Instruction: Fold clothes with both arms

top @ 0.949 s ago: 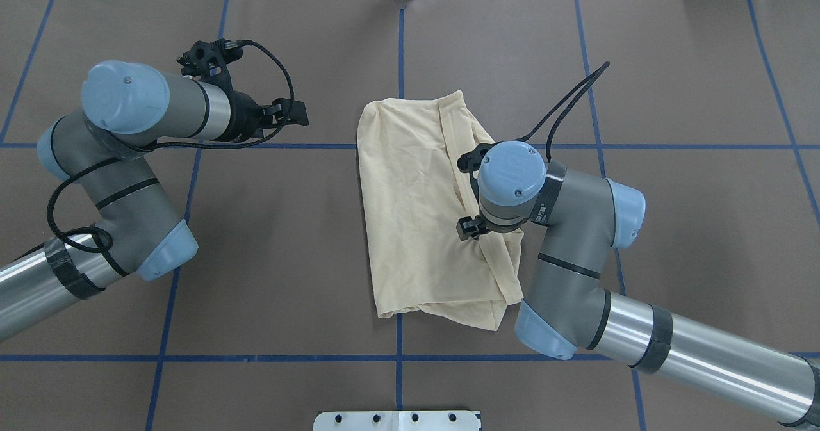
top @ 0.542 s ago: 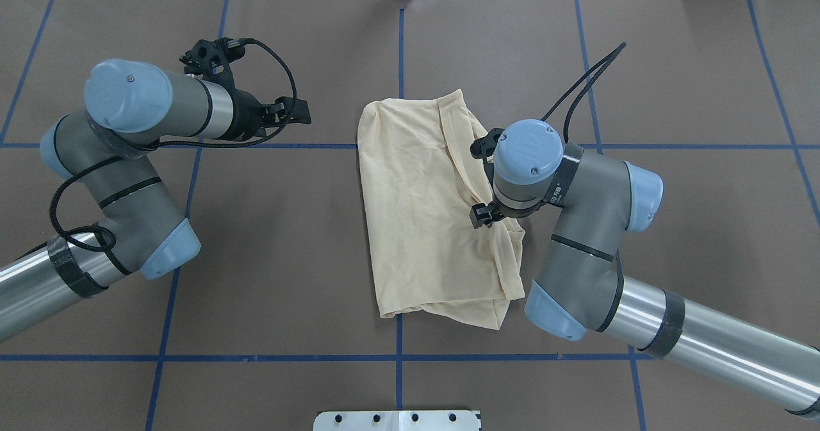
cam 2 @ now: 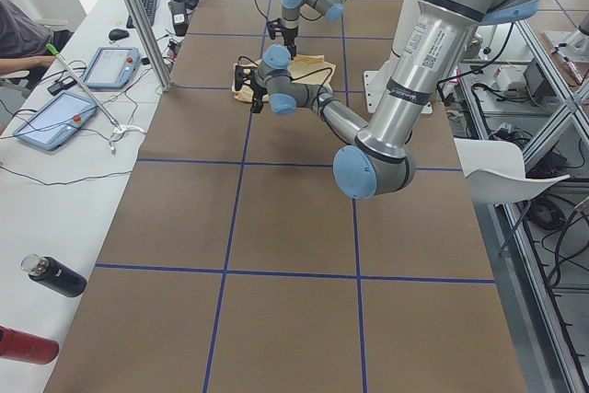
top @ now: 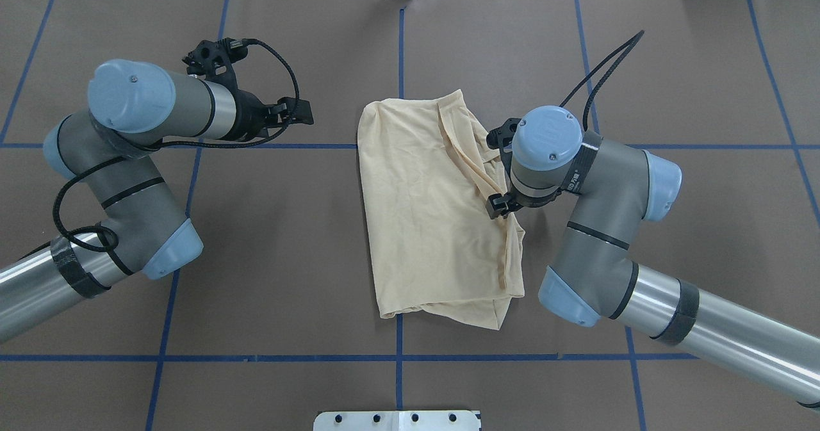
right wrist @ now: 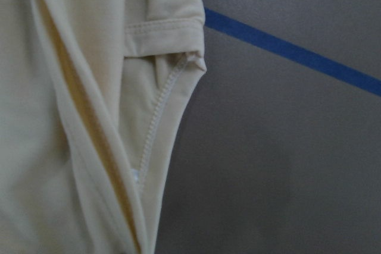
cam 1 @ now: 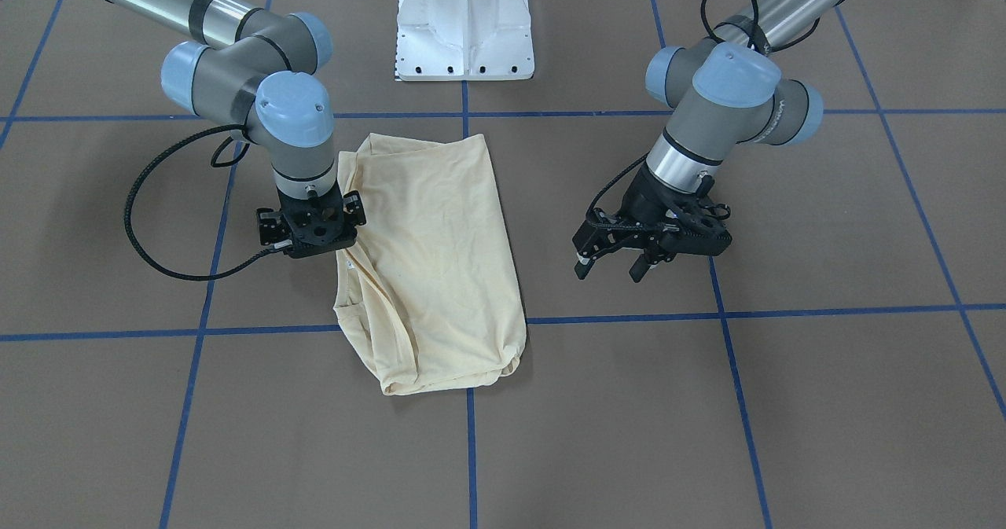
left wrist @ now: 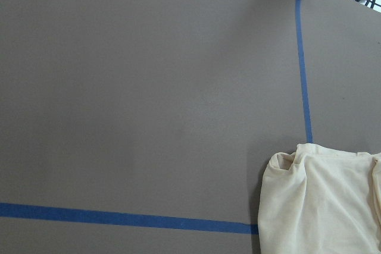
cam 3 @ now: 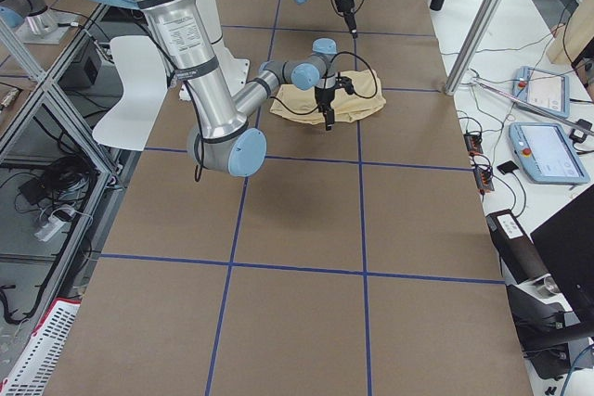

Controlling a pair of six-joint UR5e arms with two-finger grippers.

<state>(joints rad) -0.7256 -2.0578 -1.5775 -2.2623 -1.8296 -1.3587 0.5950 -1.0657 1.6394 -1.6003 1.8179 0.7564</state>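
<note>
T-shirt (cam 1: pixel 440 262) lies under right claw (cam 1: pixel 313 238), opening unseen; left claw (cam 1: pixel 609 270) wide, well apart.

6 views were in use. The overhead camera sat behind the robot and looked forward and down on the table (top: pixel 288 258). The front-facing camera stood opposite and looked steeply down, with the white pedestal (cam 1: pixel 465 26) at its top edge. Both took in the T-shirt (top: pixel 423 226), the left arm (top: pixel 128 207) and the right arm (top: pixel 592 252). The 2 side cameras looked along the table from its ends, set far back, each with 1 arm large in the foreground. The left wrist camera looked down on bare surface, blue tape (left wrist: pixel 119 216) and a T-shirt corner. The right wrist camera sat very close over the T-shirt's seamed edge.
</note>
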